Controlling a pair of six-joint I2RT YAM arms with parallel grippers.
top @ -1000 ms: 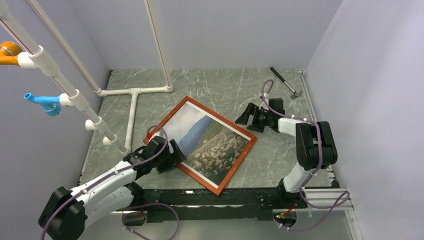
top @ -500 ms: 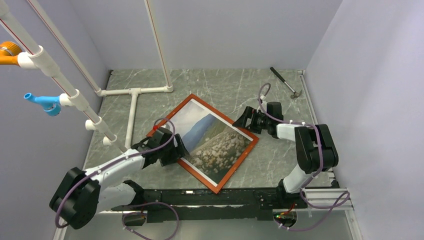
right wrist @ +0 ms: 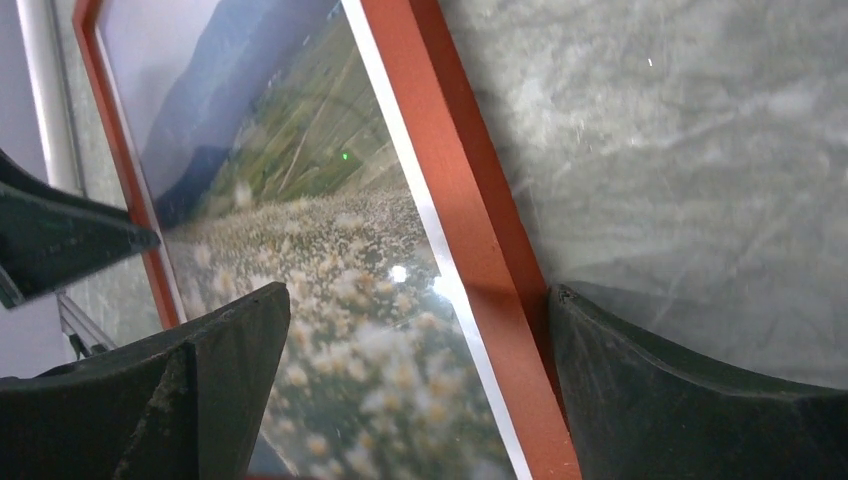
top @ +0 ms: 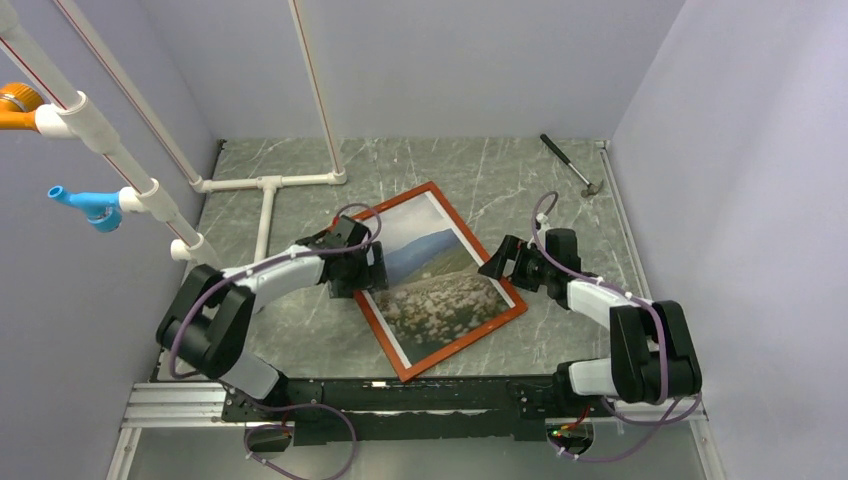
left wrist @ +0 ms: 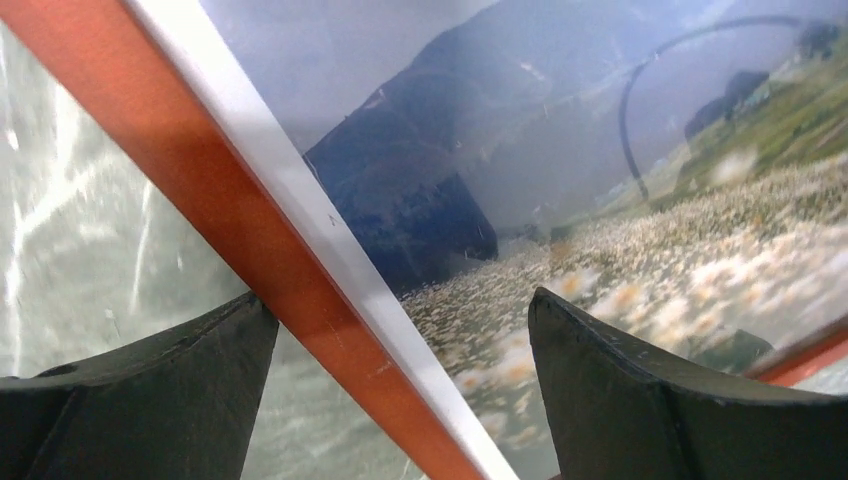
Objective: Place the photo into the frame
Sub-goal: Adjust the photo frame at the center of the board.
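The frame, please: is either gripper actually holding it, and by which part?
Neither holds it. The left gripper and right gripper are both open, each straddling a side rail of the frame.

I am working in a robot lab booth: plain lilac walls [top: 450, 70] enclose a marble-patterned table [top: 480, 165] and white plastic pipes [top: 266, 184].

1. The frame [top: 463, 346]: reddish-brown rails, with a thin white strip just inside them.
2. The photo [top: 435, 275]: pale grey-blue sky, dark blue mountains, green slopes, and a meadow speckled white and yellow.
3. The table [top: 450, 160]: grey-green marble pattern with white veins.
4. The left gripper [left wrist: 398, 300] and right gripper [right wrist: 420, 290]: black.
5. The pipes [top: 265, 183] at the table's far-left corner: white.
6. The two fittings above the left edge: one blue fitting [top: 88, 205], one orange fitting [top: 18, 105].
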